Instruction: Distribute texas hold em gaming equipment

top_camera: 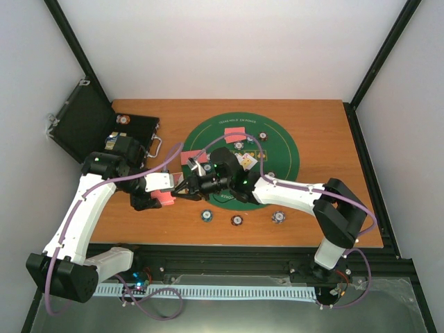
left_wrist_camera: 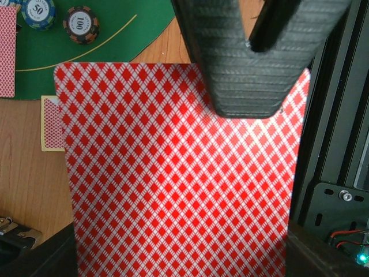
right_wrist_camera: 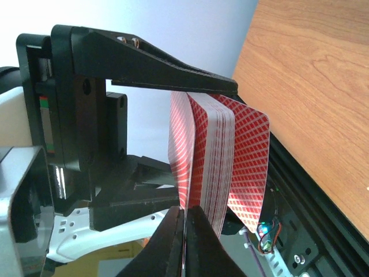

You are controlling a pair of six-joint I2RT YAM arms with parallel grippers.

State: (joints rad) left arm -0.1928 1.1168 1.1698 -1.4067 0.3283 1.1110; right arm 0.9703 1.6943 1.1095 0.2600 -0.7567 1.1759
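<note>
My left gripper (top_camera: 168, 192) is shut on a deck of red-backed playing cards (top_camera: 164, 199), held above the wood left of the mat. The deck's top back (left_wrist_camera: 179, 173) fills the left wrist view, and the fingers holding it are hidden. My right gripper (right_wrist_camera: 184, 218) has come in from the right and is shut on the edge of one card (right_wrist_camera: 180, 144), which bows away from the rest of the deck (right_wrist_camera: 219, 161). One of its fingers (left_wrist_camera: 253, 57) lies over the deck's top. Poker chips (top_camera: 207, 215) (top_camera: 236, 220) (top_camera: 279, 217) lie near the front edge.
The green felt mat (top_camera: 284, 149) carries red-backed cards (top_camera: 235, 134), face-up cards (top_camera: 247, 160) and chips (top_camera: 263, 136). An open black case (top_camera: 83, 128) with chips (top_camera: 123, 120) sits at the back left. A lone card (left_wrist_camera: 52, 124) lies on the wood beside the mat.
</note>
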